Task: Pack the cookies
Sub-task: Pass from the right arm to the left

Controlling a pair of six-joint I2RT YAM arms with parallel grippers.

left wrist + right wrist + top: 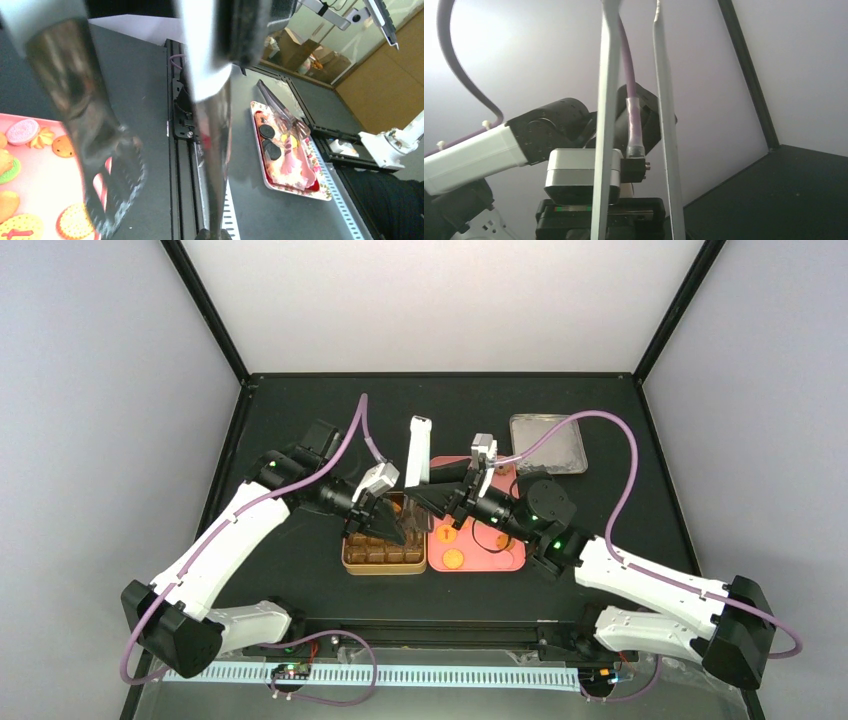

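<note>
Two tong blades [210, 150] are crowding the left wrist view, with at least seven cookies [62, 146] lying on one pink tray [45, 182] — only overhead is the brown tin [383, 558] showing. Whether left gripper [380, 525] and right gripper [430, 502] are pinching anything, I cannot tell.

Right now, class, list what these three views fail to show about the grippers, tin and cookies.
- Left gripper: open or shut unclear; left wrist view is blurred, top view too small.
- Right gripper: fingers fall below the right wrist view's bottom edge; only the tongs show.
- Tin: contents partly hidden by the left gripper, top view.
- Cookies: some cut off by the left wrist view's left edge.
</note>
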